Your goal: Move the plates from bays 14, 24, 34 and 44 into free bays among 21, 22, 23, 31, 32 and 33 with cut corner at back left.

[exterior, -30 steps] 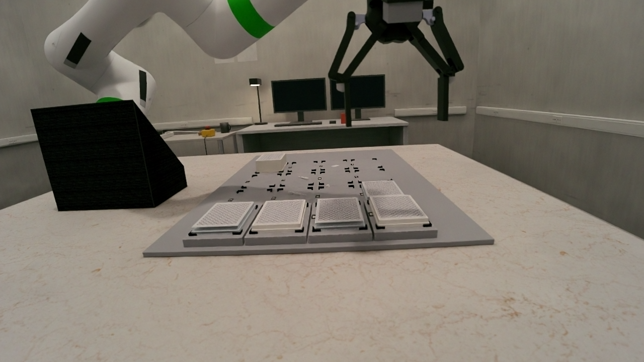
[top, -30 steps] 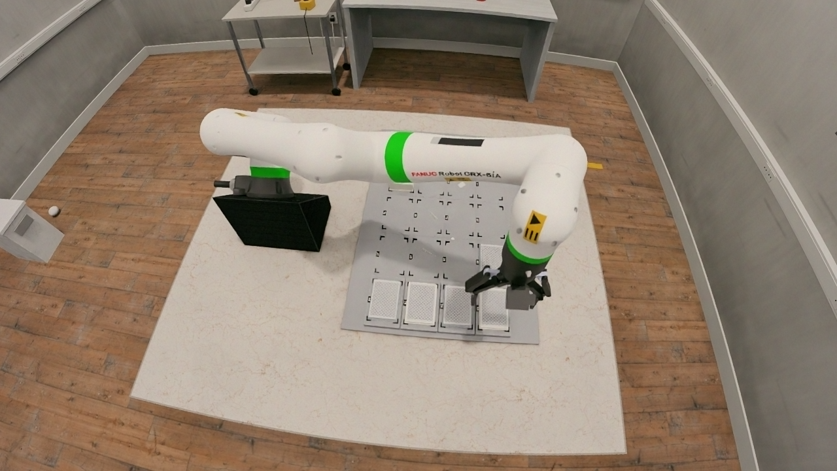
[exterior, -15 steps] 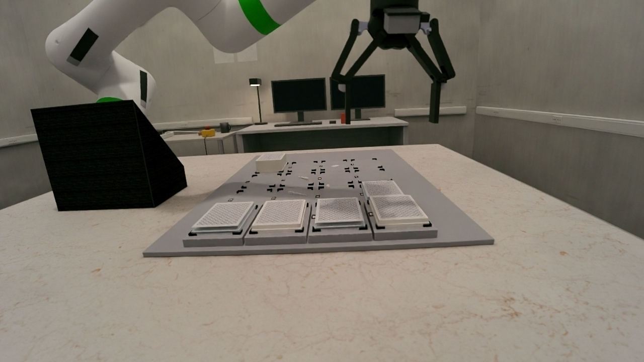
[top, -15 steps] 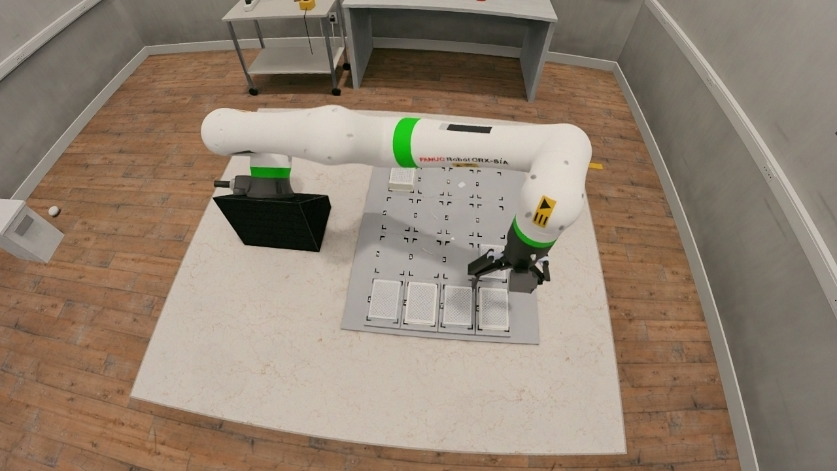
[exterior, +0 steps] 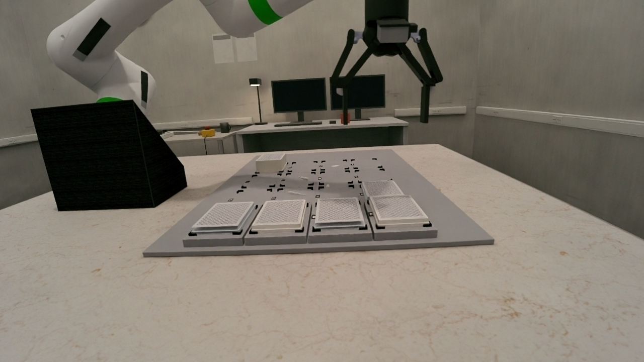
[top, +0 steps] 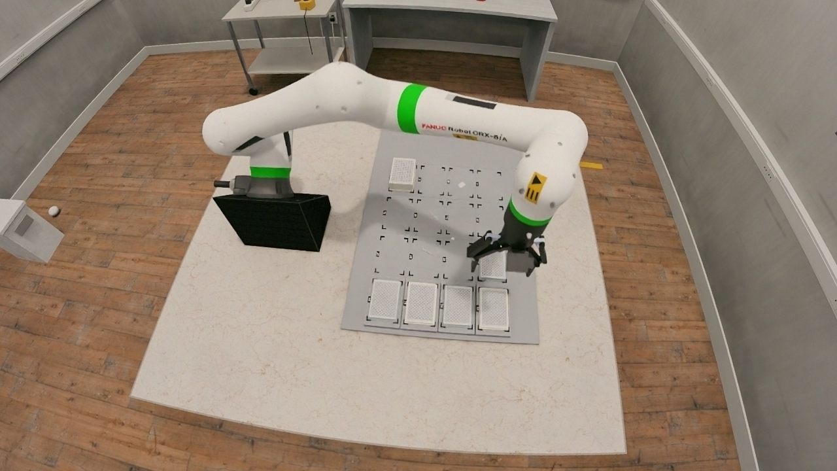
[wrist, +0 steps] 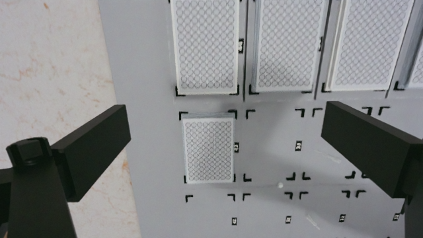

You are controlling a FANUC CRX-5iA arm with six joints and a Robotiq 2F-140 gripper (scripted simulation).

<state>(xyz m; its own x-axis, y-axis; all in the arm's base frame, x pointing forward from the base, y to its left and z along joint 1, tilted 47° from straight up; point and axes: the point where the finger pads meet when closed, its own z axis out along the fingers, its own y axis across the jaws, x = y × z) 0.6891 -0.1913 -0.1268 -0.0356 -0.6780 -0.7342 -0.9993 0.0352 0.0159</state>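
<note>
The green-banded white arm [top: 479, 120] [exterior: 103, 44], lettered "FANUC Robot CRX-5iA" along its side, reaches over a gray deck [top: 352, 316] [exterior: 468, 243] [wrist: 132, 66], its gripper [top: 501, 269] [exterior: 385, 121] [wrist: 225, 120] wide open, holding nothing, above the plates.

The four plates to be moved sit in the raised column 4: plate 14 [top: 384, 299] [exterior: 225, 215] [wrist: 419, 69], plate 24 [top: 420, 303] [exterior: 279, 213] [wrist: 370, 46], plate 34 [top: 457, 305] [exterior: 338, 211] [wrist: 289, 46] and plate 44 [top: 494, 308] [exterior: 399, 209] [wrist: 207, 46]. Another plate [top: 492, 268] [exterior: 382, 188] [wrist: 209, 150] occupies bay 43; a taller block [top: 402, 174] [exterior: 270, 163] stands in bay 11.

A yellow-and-black sticker [top: 535, 187] marks the arm's wrist; the small bay tags [wrist: 298, 145] are too blurred to read with certainty.
</note>
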